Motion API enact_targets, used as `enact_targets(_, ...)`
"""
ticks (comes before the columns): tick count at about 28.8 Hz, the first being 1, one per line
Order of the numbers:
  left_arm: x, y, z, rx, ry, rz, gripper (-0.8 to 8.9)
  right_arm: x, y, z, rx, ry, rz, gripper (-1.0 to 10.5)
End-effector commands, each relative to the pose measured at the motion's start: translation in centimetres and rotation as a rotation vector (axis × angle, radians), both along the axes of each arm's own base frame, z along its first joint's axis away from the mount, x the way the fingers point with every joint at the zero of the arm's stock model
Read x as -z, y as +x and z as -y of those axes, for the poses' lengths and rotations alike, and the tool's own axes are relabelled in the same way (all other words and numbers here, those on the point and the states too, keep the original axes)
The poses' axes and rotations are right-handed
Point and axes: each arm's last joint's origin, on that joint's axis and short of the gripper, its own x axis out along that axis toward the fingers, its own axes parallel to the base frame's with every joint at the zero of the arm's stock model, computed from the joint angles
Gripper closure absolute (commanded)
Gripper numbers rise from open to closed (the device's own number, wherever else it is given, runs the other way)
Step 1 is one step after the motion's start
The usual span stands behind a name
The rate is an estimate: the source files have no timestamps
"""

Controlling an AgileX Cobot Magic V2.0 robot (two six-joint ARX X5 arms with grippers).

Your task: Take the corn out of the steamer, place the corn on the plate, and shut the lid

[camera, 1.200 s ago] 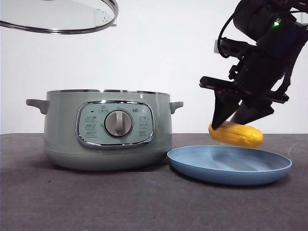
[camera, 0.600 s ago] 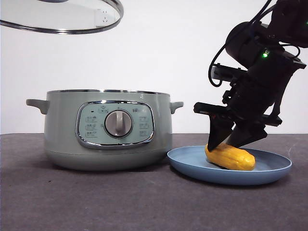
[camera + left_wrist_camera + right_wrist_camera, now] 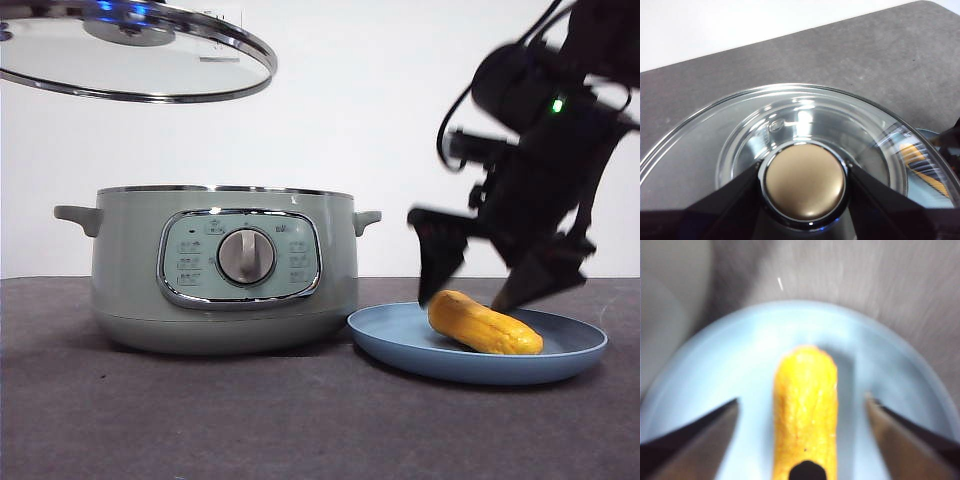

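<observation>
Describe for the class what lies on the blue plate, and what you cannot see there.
The corn lies on the plate, between the right gripper's open fingers. The patch of plate under the corn is covered.

Yellow corn [image 3: 485,324] lying on blue plate [image 3: 400,342], open green steamer [image 3: 225,268] just beside, glass lid [image 3: 140,60] raised above

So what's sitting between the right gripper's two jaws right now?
The corn, lying on the plate. In the right wrist view the right gripper is open, with bare plate showing between each jaw and the cob; the front view agrees.
</observation>
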Motion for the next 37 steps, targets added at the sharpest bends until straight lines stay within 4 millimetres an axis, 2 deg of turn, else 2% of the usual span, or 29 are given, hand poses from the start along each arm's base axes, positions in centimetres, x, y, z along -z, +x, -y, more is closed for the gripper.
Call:
enact_targets(1, -0.5, 0.7, 0.5, 0.013, -0.032, 0.063, 8.22, -2.7, -1.0, 0.4, -0.002, 0.033, 0.068, 3.7)
enact_targets(4, 0.1, 1.8, 1.2, 0.02, -0.035, 0.071, 8.22, -6.1, -3.1, 1.3, -0.002, 0.053, 0.116, 3.7)
enact_targets(8, 1.2, 3.9, 2.0, 0.02, -0.041, 0.087, 8.22, -10.6, -6.8, 2.9, -0.005, 0.091, 0.213, 3.7)
enact_targets(14, 3.1, 6.1, 3.3, 0.035, -0.038, 0.076, 8.22, -13.5, -10.3, 4.4, -0.004, 0.124, 0.292, 3.7)
enact_targets(22, 5.1, 8.0, 5.6, 0.069, -0.045, 0.095, 8.22, -14.9, -13.0, 5.5, -0.005, 0.137, 0.32, 3.7)
enact_targets(28, 5.7, 8.6, 5.9, 0.053, -0.039, 0.105, 8.22, -14.7, -13.9, 5.9, -0.01, 0.124, 0.28, 3.7)
enact_targets(37, 7.2, 9.3, 6.3, 0.051, -0.016, 0.06, 8.22, -14.8, -14.1, 6.0, -0.012, 0.125, 0.282, 3.7)
